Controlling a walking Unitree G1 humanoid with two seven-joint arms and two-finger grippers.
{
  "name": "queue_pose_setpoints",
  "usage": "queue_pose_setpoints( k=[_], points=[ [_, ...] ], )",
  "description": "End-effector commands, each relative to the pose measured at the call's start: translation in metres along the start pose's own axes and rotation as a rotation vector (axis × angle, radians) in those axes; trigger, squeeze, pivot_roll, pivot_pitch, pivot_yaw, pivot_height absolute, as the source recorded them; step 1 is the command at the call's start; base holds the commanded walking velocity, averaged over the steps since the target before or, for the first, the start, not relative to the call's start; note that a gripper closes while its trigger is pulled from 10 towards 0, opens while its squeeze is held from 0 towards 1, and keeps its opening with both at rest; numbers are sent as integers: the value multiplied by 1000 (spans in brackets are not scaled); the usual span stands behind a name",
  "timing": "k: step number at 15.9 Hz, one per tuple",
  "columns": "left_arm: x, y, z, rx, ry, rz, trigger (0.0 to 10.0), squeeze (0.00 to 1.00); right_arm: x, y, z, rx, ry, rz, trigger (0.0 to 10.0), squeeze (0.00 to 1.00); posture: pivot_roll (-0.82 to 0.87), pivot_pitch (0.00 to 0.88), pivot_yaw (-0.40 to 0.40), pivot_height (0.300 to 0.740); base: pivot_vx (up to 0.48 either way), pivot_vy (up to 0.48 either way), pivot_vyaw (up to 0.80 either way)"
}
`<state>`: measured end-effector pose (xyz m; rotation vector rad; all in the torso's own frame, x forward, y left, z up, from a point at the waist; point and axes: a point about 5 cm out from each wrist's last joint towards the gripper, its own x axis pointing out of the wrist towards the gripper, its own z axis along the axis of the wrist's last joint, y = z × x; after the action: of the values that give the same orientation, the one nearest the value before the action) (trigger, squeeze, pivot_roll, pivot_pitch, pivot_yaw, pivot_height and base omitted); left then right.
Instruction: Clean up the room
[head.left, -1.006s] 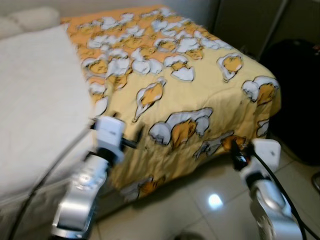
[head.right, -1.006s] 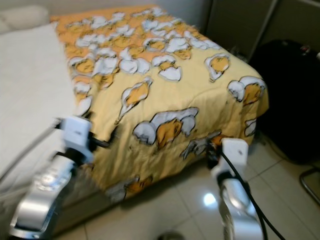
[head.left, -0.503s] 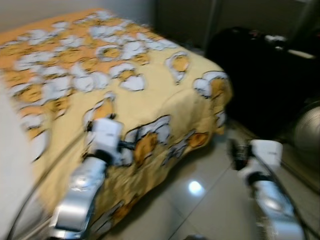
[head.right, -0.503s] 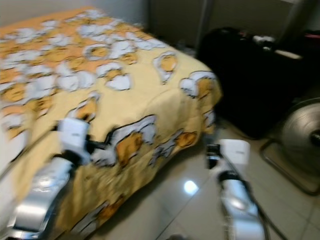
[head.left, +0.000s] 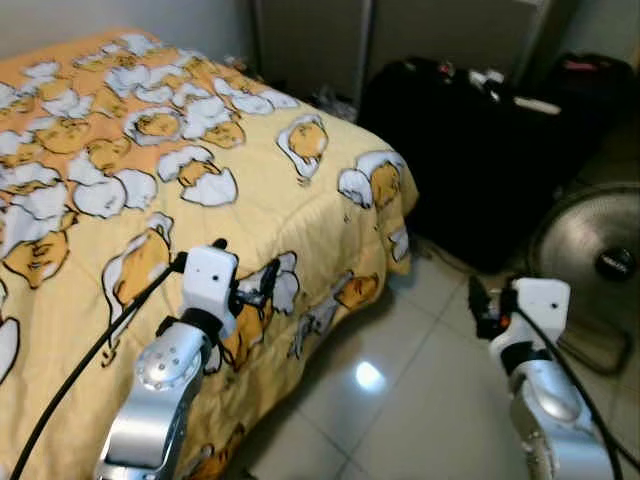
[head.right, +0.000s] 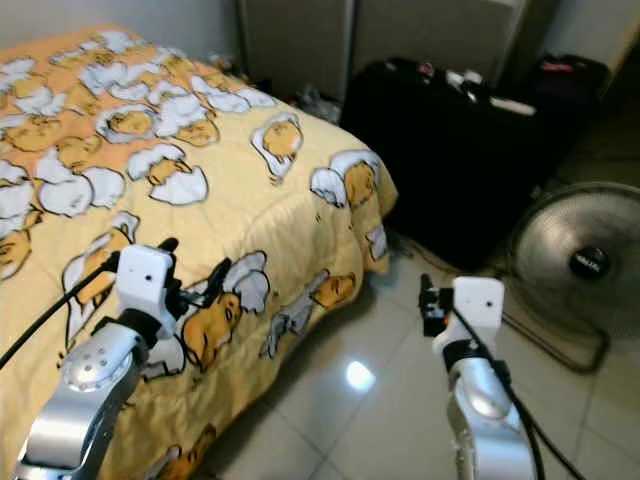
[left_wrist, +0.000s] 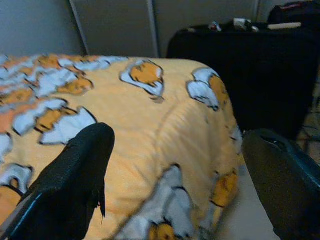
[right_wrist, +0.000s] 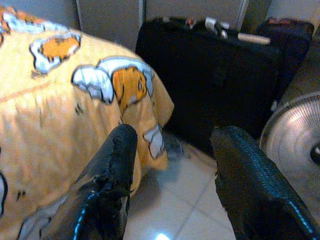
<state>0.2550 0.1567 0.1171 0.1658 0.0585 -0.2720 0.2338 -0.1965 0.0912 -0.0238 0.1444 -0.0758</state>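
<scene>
Quilted yellow bedspread (head.left: 250, 190) drapes softly beside a boxy black suitcase (head.left: 470, 150).

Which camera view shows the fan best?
The right eye view: the fan appears nearly whole, with grille, hub and base. The left eye view cuts it at the frame edge; the right wrist view shows part of its grille.

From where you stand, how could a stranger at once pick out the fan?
Start at the bed with the yellow blanket, then pass the large black suitcase beyond its foot corner. The fan stands on the tiled floor beside that suitcase; its round silver wire grille sets it apart from the dark luggage.
</scene>
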Motion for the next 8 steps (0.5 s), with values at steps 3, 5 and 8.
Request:
queue_pose_setpoints(
  k=[3, 5, 8],
  points=[
    [0, 2, 0, 18, -4, -4, 10000, 0, 1, 5, 0, 29, -4, 12, 10000, 0, -144, 57, -11, 740, 291, 0, -775],
    [1, 1, 0, 18, -7, -9, 10000, 0, 1, 4, 0, 28, -4, 12, 10000, 0, -146, 56, -11, 740, 298, 0, -775],
    [1, 0, 1, 18, -13, -13, 10000, 0, 1, 3, 0, 27, -7, 9, 10000, 0, -146, 56, -11, 740, 334, 0, -775]
  ],
)
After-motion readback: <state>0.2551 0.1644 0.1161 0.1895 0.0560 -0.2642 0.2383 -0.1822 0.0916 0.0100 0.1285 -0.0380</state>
